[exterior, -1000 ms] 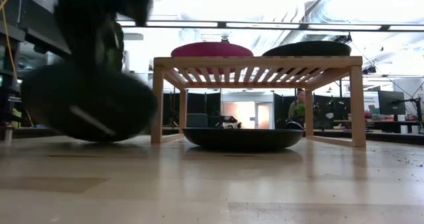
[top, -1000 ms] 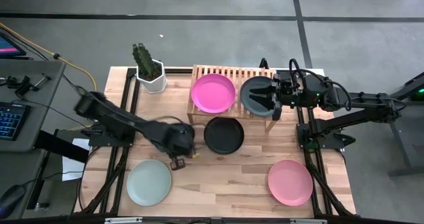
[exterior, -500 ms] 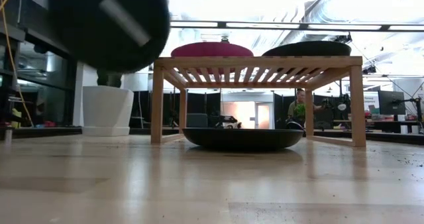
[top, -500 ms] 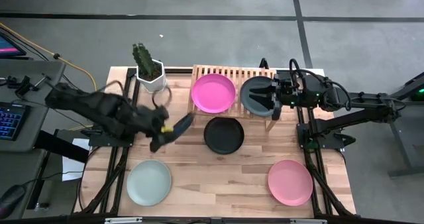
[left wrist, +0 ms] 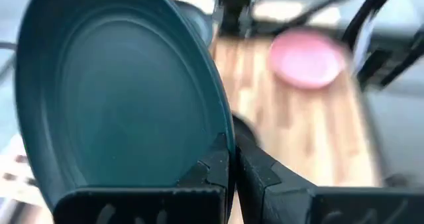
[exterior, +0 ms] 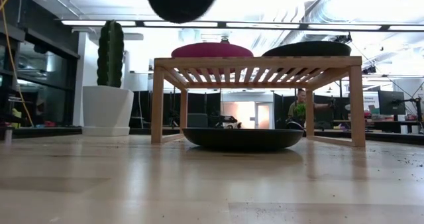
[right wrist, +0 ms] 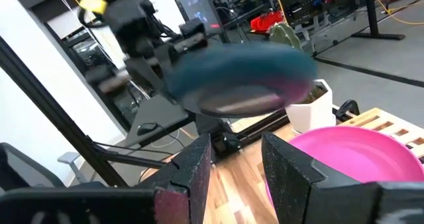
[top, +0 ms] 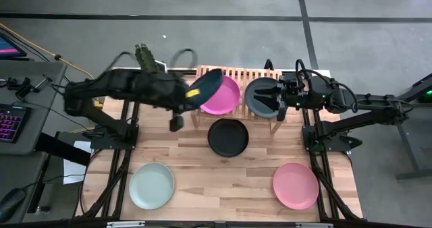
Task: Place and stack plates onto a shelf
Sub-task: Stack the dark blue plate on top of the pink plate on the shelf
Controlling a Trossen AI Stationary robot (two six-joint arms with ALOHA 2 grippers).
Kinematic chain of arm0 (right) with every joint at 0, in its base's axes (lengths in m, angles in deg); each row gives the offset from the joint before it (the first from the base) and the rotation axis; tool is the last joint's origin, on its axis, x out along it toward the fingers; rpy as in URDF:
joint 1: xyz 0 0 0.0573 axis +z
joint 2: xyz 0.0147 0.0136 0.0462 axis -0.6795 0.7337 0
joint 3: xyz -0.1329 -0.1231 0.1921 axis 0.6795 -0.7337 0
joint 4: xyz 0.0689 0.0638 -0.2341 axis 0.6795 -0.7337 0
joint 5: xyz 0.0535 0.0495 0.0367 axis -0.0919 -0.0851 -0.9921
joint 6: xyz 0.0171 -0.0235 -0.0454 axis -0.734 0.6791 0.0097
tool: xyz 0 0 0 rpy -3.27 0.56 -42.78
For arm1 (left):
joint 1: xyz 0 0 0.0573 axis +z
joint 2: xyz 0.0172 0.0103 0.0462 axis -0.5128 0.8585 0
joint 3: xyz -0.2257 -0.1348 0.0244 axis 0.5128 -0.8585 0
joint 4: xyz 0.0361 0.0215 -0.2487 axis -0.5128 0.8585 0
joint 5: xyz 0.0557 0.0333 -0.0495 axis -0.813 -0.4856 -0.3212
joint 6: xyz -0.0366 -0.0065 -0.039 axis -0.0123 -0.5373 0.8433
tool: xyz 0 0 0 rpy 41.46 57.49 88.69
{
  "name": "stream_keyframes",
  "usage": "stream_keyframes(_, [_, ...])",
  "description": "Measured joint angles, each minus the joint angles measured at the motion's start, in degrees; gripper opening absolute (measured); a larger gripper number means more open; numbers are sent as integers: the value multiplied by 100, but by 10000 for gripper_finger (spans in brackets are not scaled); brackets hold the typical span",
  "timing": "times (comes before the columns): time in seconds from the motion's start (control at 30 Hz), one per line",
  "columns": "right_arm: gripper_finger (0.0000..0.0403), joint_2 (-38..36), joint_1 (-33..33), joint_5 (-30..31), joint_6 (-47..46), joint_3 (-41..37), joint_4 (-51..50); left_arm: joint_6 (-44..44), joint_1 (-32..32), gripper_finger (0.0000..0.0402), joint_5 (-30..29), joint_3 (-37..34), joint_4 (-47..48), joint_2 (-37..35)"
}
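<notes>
From above, your left gripper (top: 187,96), clamped on the dark teal plate (top: 204,86), holds it tilted over the hot pink plate (top: 226,98) on the shelf (top: 256,75). At table level, it hangs above the rack's left end. Your right gripper (top: 275,100) waits, fingers parted, over the grey-green plate (top: 256,96).

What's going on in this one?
The left end effector is shut on the dark teal plate, holding it tilted in the air at the left end of the shelf, over the hot pink plate. The right end effector, open, sits over the dark grey-green plate on the shelf. The black plate, pale mint plate and light pink plate lie on the table.
</notes>
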Motion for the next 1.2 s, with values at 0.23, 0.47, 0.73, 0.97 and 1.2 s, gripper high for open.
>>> stream_keyframes(0.23, [119,-7,0,2,5,0,6,-2234,99,1,-383,289,202,1134])
stream_keyframes(0.47, [119,-7,0,2,6,0,6,-3317,77,1,-1323,289,300,1901])
stream_keyframes(0.73, [119,-9,0,4,54,0,3,-3096,202,1,-1318,289,543,2276])
stream_keyframes(0.97, [119,-11,0,7,114,0,-4,-2718,299,4,-1311,268,768,2329])
stream_keyframes(1.2, [119,-11,1,7,107,0,-3,-2588,296,21,-1158,265,755,2327])
